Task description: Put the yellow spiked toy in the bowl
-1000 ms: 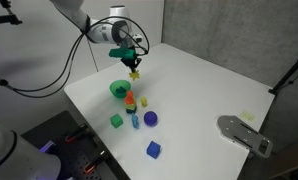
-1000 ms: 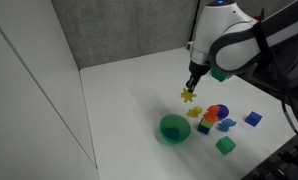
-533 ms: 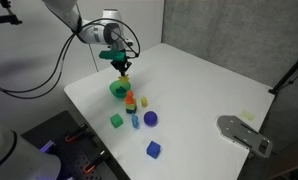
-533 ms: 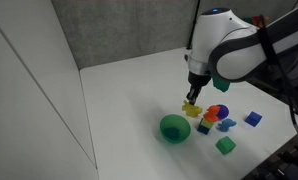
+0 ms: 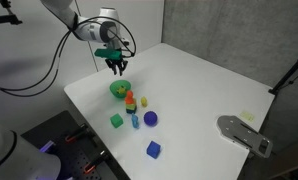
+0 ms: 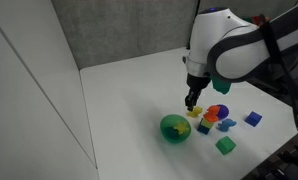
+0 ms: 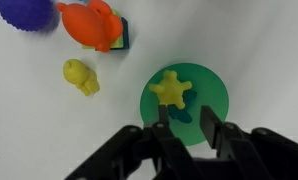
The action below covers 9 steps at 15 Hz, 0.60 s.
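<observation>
The yellow spiked toy (image 7: 170, 88) lies inside the bright-green bowl (image 7: 215, 104), apart from my fingers. In the wrist view my gripper (image 7: 184, 126) hangs open and empty just above the bowl, with the toy beyond the fingertips. In both exterior views the gripper (image 5: 115, 66) (image 6: 190, 101) is a little above the bowl (image 5: 114, 91) (image 6: 166, 131). The toy shows as a pale speck in the bowl (image 6: 176, 126).
Beside the bowl lie an orange toy (image 7: 92, 24), a smooth yellow toy (image 7: 81, 76) and a purple spiky ball (image 7: 21, 12). Further along the white table are a green cube (image 5: 116, 121), a blue cube (image 5: 153, 149) and a grey object (image 5: 244, 133) near the edge.
The gripper carried the yellow spiked toy over to the bowl, opened and let it go. The toy now lies in the bowl and the gripper is slightly lower.
</observation>
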Available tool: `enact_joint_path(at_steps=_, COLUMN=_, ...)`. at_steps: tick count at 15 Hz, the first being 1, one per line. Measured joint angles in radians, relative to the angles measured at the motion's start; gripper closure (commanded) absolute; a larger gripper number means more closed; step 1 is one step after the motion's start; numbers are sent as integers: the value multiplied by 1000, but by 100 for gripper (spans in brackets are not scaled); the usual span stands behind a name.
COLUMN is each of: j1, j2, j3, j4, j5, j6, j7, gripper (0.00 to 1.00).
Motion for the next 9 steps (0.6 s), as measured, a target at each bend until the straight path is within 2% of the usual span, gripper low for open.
enact_joint_path(at_steps=2, j1=-16, j2=-14, j3=-1, j4=4, j5=4, j6=-9, j7=0, gripper=13)
enact_joint_path(at_steps=4, j1=-37, j2=-32, j3=-9, j4=16, j5=4, j6=-31, j7=1, gripper=1)
enact_joint_path(at_steps=9, j1=-84, j2=-95, j3=-62, j4=86, j5=2, j6=-137, j7=10, gripper=0)
